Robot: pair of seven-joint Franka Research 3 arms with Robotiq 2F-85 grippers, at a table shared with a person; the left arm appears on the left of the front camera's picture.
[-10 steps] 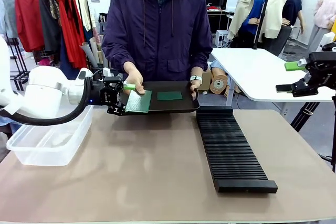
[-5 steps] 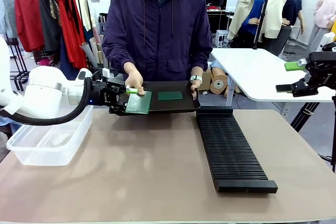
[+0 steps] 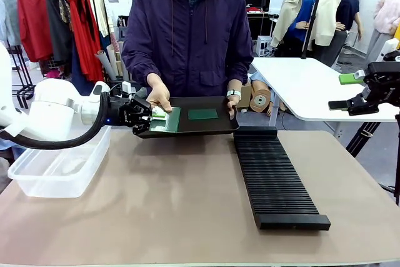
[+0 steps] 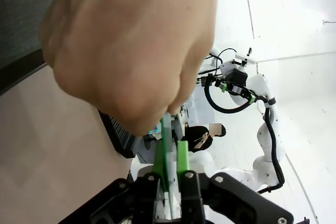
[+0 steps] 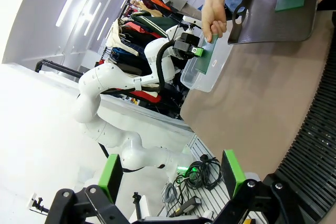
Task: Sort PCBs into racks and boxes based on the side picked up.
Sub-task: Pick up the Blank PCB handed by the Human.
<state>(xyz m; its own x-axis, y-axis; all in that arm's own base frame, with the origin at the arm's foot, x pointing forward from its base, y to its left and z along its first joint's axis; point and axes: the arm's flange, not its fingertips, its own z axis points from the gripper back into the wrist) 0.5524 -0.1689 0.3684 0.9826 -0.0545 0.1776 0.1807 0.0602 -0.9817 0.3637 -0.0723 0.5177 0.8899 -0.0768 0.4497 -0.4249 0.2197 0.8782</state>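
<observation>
A person holds a black tray [image 3: 212,127] over the table's far edge. The person's fingers hold up a paler green PCB [image 3: 166,120] at the tray's left end, and my left gripper [image 3: 150,115] is shut on its left edge, just below the person's hand [image 3: 159,97]. In the left wrist view the board's thin edge [image 4: 166,142] stands between my green pads [image 4: 182,156]. A darker PCB [image 3: 202,114] rests on the tray's middle. My right gripper [image 3: 351,92] hangs open, high at the far right, holding nothing. The black slotted rack [image 3: 273,173] and the clear box [image 3: 59,168] stand on the table.
The right wrist view shows the left gripper [image 5: 192,51] holding the PCB [image 5: 208,56] over the box [image 5: 212,80]. A white side table [image 3: 312,89] stands behind the rack. Bare tabletop [image 3: 169,204] lies between box and rack.
My left gripper's jaws have closed from wide open onto the PCB's left edge. The board has stayed upright. The right arm has not moved.
</observation>
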